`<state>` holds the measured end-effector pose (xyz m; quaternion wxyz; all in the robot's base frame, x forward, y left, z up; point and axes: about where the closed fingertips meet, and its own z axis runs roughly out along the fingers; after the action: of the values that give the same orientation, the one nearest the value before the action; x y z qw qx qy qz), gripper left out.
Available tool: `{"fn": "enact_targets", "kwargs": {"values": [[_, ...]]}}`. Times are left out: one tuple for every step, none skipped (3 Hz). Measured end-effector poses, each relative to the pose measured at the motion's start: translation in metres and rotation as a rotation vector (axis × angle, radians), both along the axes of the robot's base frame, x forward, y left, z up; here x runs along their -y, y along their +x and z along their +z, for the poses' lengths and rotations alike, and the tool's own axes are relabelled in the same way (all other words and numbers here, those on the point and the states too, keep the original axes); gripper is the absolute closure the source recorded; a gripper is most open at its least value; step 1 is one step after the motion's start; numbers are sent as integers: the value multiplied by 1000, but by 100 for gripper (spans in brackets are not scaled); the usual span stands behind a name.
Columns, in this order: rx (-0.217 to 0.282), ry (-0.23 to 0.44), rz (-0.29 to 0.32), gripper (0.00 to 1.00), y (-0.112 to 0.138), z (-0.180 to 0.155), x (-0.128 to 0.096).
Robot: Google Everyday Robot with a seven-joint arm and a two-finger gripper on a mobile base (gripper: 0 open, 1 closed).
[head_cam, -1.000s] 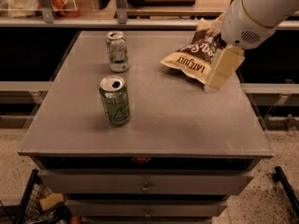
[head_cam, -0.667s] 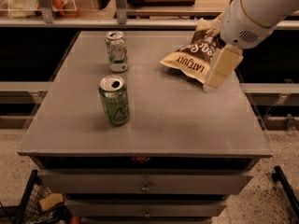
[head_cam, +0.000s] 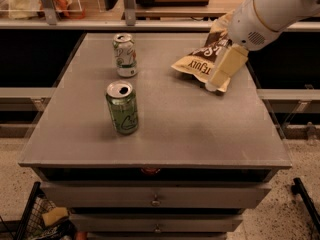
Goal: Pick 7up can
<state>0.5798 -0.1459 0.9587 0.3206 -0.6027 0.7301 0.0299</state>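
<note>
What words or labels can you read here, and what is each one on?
"EJULY", start cut off: on the chip bag, which the gripper partly covers at the right rear.
Larger letters higher on the bag: partly hidden, unreadable.
7up can: green markings, too blurred to read.
Green can: pale logo, unreadable.

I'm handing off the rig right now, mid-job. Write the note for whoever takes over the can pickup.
Tool: over the table's right rear, at the chip bag, well away from both cans.
7up can: upright at the rear left, not gripped.
Green can: upright, in front of the 7up can; not the target.
Done: no grasp yet.
Left: bring the tool left to the 7up can, grip it, lift.
</note>
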Motion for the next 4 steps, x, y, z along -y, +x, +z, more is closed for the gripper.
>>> {"fn": "enact_targets", "kwargs": {"values": [[42,131,40,0,44,-2,-28],[107,210,29,0,97,-1,-96],[104,218,11,0,103,-2,-104],[94,252,14,0,103,-5,-108]]}}
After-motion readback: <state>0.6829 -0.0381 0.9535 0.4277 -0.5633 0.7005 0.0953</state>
